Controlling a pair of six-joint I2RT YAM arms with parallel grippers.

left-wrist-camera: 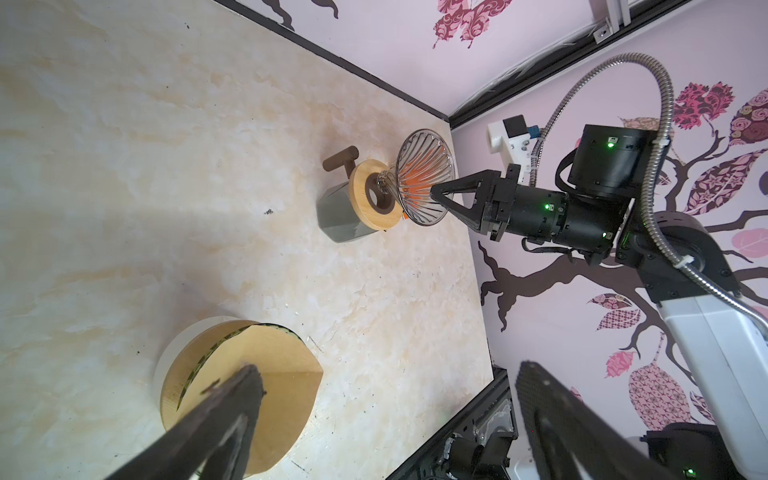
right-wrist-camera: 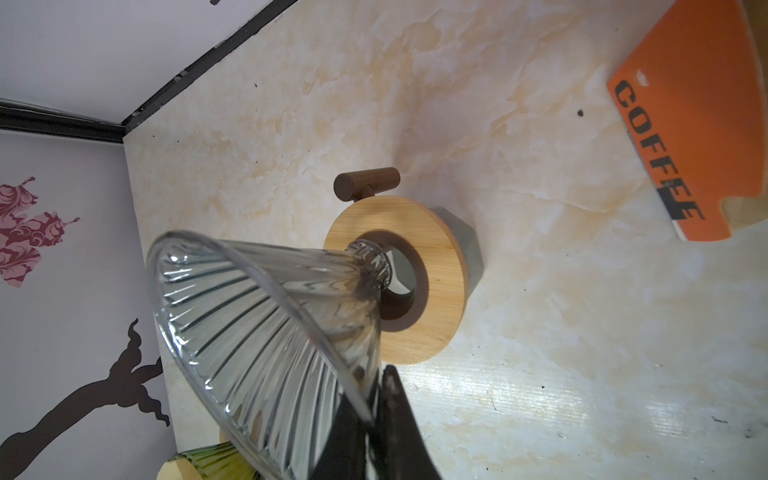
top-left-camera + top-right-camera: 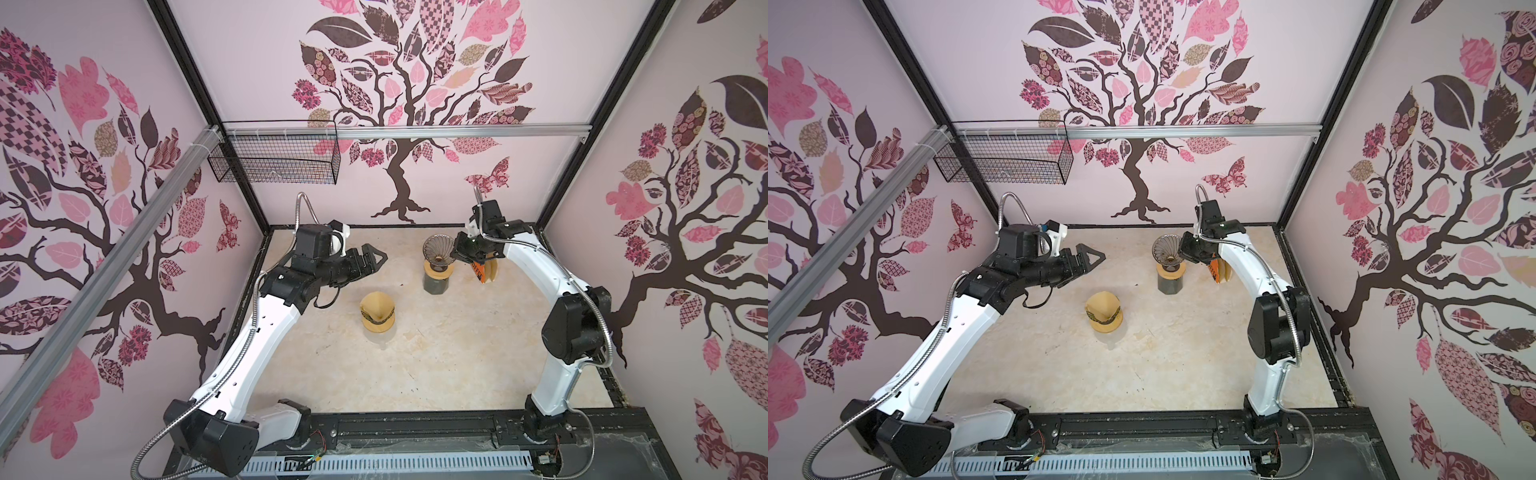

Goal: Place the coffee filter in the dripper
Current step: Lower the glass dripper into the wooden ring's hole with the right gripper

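R gripper point(image 3: 459, 249) is closed on the rim of the glass dripper point(image 3: 438, 248). In the R wrist view the black fingers point(image 2: 374, 436) pinch the glass wall point(image 2: 257, 332) from both sides. The dripper is tilted, w/ its narrow neck at the hole of the wood ring point(image 2: 436, 291). The ring sits on a grey jar point(image 3: 435, 284) near the back of the table point(image 3: 415, 353). Whether the neck is seated in the hole or just above it is hard to tell from these angles. The dripper has no paper in it. The filter point(image 3: 376, 305), a brown paper cone, sits point-down in its round wood holder point(image 3: 378, 326) mid-table, well apart from the dripper and nearer the L arm. It shows the same in both top views point(image 3: 1102, 307). L gripper point(image 3: 374, 264) has its jaws spread wide and holds nothing. It hangs above the table, behind the filter and left of the jar. In the L wrist view one finger point(image 1: 232, 415) overlaps the filter point(image 1: 266, 361), but the top views show a clear gap. An orange pack point(image 2: 685, 124) marked COFFEE stands just right of the jar, beside the R arm.
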